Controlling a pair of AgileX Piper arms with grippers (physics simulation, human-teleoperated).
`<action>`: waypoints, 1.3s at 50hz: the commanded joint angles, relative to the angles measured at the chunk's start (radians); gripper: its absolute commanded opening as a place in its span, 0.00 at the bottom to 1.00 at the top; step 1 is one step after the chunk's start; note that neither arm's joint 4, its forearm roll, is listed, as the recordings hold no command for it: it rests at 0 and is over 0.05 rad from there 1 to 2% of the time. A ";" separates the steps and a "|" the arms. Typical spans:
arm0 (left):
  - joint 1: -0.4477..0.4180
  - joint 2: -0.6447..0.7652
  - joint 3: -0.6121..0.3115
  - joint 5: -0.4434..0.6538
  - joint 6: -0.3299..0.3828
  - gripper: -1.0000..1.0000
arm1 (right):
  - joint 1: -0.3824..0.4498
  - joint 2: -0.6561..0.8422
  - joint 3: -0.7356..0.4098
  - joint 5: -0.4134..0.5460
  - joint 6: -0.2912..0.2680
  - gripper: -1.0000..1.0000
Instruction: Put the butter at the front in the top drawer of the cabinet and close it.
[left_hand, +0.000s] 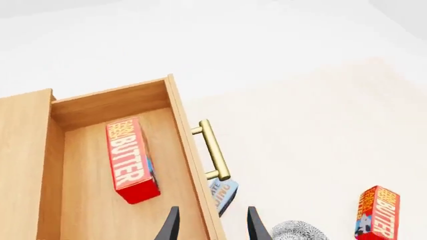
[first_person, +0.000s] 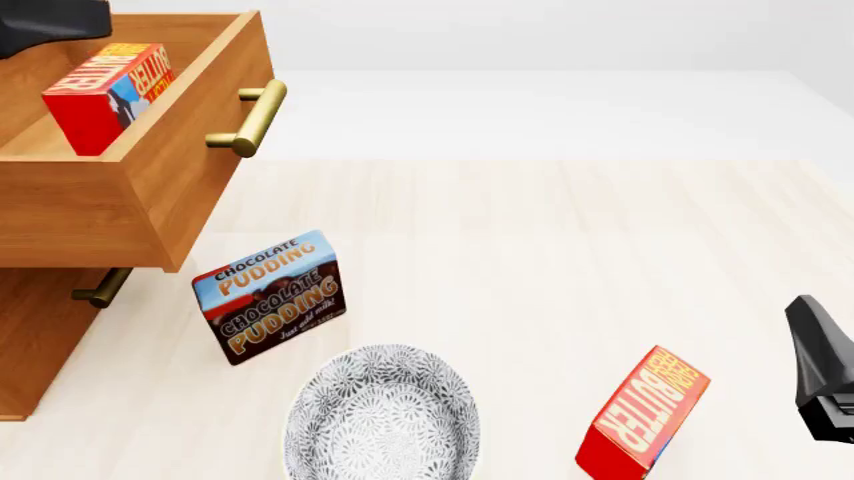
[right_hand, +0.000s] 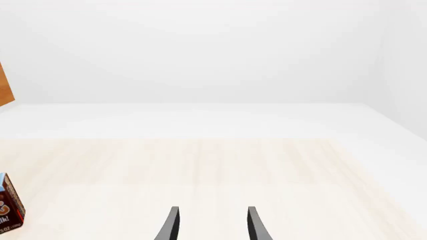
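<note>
Lying inside open top drawer (first_person: 147, 190): butter (first_person: 110, 95)

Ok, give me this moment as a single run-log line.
butter: inside top drawer | drawer: open | left gripper: open, empty, above drawer front | right gripper: open, empty | second butter carton: on table

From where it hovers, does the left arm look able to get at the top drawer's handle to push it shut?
Probably yes: the left end effector is open and empty above the open drawer, and nothing stands between it and the handle.

Cabinet (first_person: 40, 330) and bowl (first_person: 380, 415) cut by frame edges
</note>
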 joint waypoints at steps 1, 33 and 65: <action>-0.100 0.017 0.005 -0.041 -0.007 1.00 | 0.000 -0.001 0.001 0.000 0.000 1.00; -0.359 0.260 0.083 -0.393 -0.134 1.00 | 0.000 -0.001 0.001 0.000 0.000 1.00; -0.371 0.651 0.038 -0.635 -0.154 1.00 | 0.000 -0.001 0.001 0.000 0.000 1.00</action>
